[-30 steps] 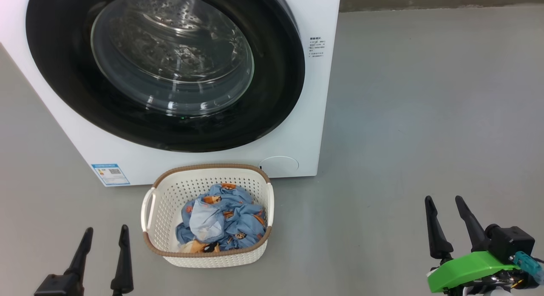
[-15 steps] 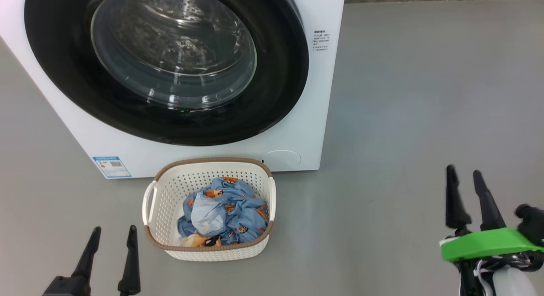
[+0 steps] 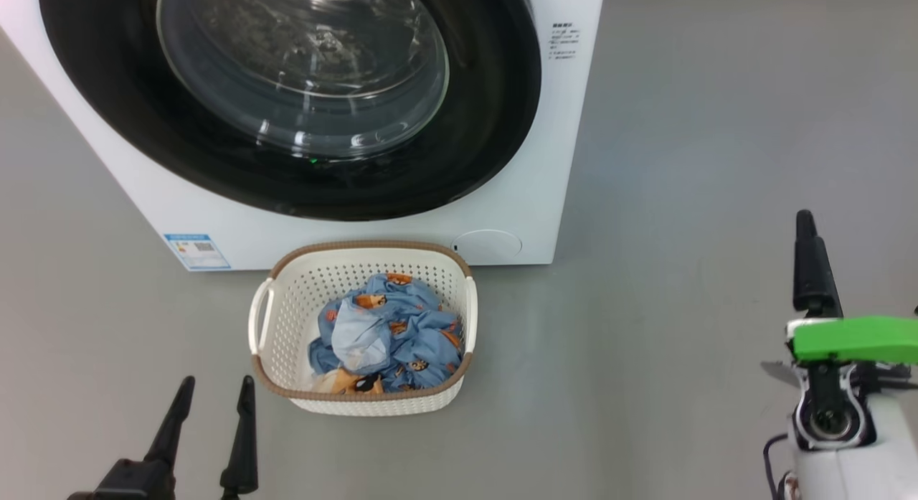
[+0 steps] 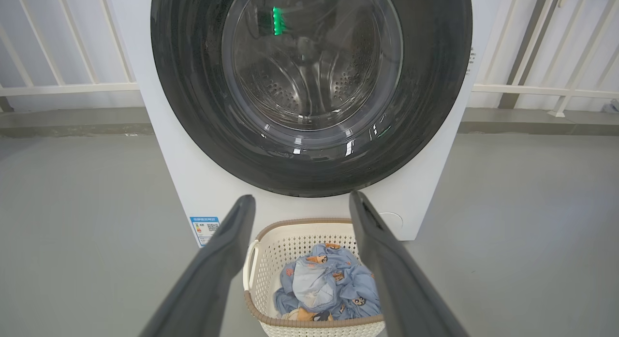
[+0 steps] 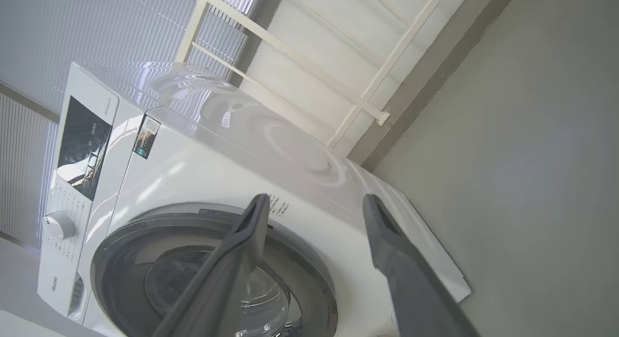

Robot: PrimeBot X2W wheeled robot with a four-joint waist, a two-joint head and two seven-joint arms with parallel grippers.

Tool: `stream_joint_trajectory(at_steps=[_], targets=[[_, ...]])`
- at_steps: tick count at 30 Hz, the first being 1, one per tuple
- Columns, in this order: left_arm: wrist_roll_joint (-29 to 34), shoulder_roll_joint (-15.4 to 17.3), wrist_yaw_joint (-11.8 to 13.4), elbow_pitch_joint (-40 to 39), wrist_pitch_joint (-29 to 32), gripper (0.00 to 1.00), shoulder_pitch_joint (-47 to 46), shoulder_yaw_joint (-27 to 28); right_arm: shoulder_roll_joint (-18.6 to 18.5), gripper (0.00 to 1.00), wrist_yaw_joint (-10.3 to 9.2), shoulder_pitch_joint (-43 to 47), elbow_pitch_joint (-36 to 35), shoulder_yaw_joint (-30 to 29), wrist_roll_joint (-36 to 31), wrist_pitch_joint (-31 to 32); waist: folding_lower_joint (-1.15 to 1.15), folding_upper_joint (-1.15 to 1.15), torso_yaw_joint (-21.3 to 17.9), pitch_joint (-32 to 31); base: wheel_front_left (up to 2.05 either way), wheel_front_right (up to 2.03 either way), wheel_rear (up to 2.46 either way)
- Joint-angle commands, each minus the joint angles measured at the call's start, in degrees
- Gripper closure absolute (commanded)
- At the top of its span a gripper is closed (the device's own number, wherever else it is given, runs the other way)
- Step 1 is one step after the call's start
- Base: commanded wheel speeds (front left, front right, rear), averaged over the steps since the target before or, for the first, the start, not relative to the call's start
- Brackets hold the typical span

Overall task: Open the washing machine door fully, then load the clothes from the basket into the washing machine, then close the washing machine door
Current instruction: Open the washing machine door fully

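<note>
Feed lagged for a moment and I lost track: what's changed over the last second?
The right gripper moved up the head view and rolled onto its side, open and empty. The whole head view shifted too: that is camera motion, not the things moving. Nothing was gripped or released. Unchanged: left gripper low and open, door shut, clothes in the basket.

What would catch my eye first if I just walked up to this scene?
The huge round washing machine door, glossy black around clear glass, sits shut at the top of the head view. Just before it on the grey floor stands the cream basket of crumpled blue clothes with orange bears. The open left claw is at the lower left, the open right claw at the right edge.
</note>
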Motion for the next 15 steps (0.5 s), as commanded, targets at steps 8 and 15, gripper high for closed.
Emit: stream_joint_trajectory(at_steps=[8,15], targets=[[-0.82,0.4,-0.18,-0.99,-0.7,0.0,-3.88,0.47,-0.97,1.0,-0.06,-9.54,3.75,-3.11,6.4,8.38,0.0,0.0,2.08,2.7,0.0,0.0,0.0],[-1.41,0.42,-0.18,-0.69,-0.7,0.0,-5.29,-0.14,-2.36,1.0,-0.06,-15.83,8.13,-5.46,8.87,16.89,0.0,0.0,3.57,5.02,0.0,0.0,0.0]])
